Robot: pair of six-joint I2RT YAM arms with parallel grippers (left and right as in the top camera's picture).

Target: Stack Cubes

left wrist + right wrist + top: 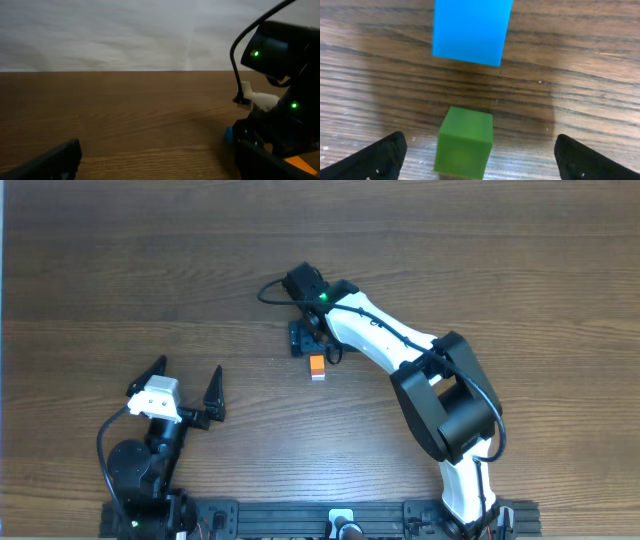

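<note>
Stacking not started, as I judge: green cube (465,142) and blue cube (471,31) rest on table (580,75), near but apart; orange cube (316,364) close by. My right gripper (480,147) wide open, empty, straddles green cube. Left gripper (188,385) open, empty, well apart

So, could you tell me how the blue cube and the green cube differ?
The blue cube is bright blue, the green cube green. The green cube lies between the open fingers of the right gripper; the blue cube lies beyond them. The blue cube looks larger than the green here. Both rest on the wooden table, apart.
</note>
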